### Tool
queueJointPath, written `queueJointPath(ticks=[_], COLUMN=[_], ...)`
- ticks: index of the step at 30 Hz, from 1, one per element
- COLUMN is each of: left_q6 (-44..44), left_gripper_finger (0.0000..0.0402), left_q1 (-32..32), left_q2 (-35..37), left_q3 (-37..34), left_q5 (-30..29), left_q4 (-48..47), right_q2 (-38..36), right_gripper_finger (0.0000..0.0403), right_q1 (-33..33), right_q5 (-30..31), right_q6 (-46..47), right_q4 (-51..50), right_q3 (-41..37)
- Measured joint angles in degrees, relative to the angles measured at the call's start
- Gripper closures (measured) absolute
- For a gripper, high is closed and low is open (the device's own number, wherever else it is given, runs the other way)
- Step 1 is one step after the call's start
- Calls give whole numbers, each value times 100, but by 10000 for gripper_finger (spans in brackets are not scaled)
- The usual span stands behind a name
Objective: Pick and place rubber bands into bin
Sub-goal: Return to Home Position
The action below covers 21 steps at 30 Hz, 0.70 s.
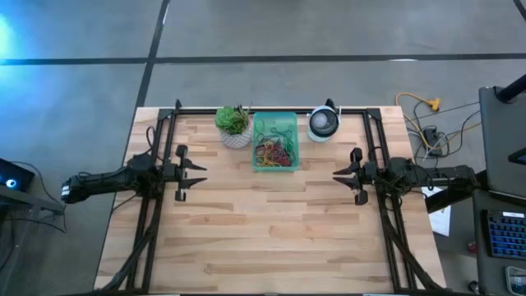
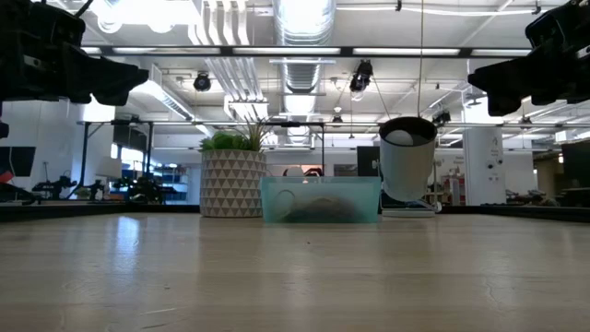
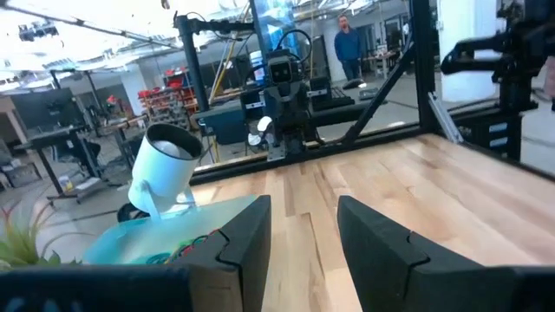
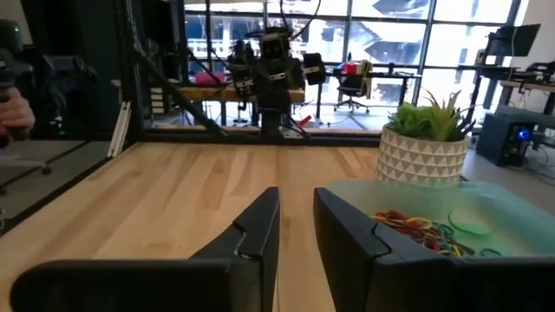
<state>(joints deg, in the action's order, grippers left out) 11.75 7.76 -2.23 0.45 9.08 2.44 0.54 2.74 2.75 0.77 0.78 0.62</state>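
The mint-green bin [image 1: 275,141] sits at the table's far middle, between a potted plant and a round white device. Rubber bands [image 1: 274,151] in red, brown, yellow and green lie heaped inside it, and show in the right wrist view as rubber bands [image 4: 425,230] and in the left wrist view as rubber bands [image 3: 182,251]. In the low view the bin [image 2: 320,199] stands on the tabletop with a dark heap inside. My left gripper [image 1: 200,173] hovers open above the table's left side. My right gripper [image 1: 339,175] hovers nearly shut above the right side. Neither holds anything.
A white pot with a green plant [image 1: 234,125] stands left of the bin, and a round white-and-dark device [image 1: 324,123] right of it. A black frame [image 1: 271,109] runs along the table's far edge and both sides. Bare wood [image 1: 271,222] fills the middle and near part.
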Motion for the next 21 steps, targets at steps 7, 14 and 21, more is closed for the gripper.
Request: queueJointPath(ticks=[7,14,21], left_q6=[131,76,70], left_gripper_finger=[281,281,281], left_q1=[-1,-1,-1], left_q2=[-169,-350,-508], left_q3=[-4,-7,-9], left_q5=[-68,-71,-76], left_q4=[-11,-13,-7], right_q2=[115,326,336], right_gripper_finger=[335,335,335], right_q1=[-2,-2,-2], right_q5=[-22,-20,-18], right_q6=[-39,-74,-76], right_q4=[-13,-11,-11], right_q3=[0,0,0])
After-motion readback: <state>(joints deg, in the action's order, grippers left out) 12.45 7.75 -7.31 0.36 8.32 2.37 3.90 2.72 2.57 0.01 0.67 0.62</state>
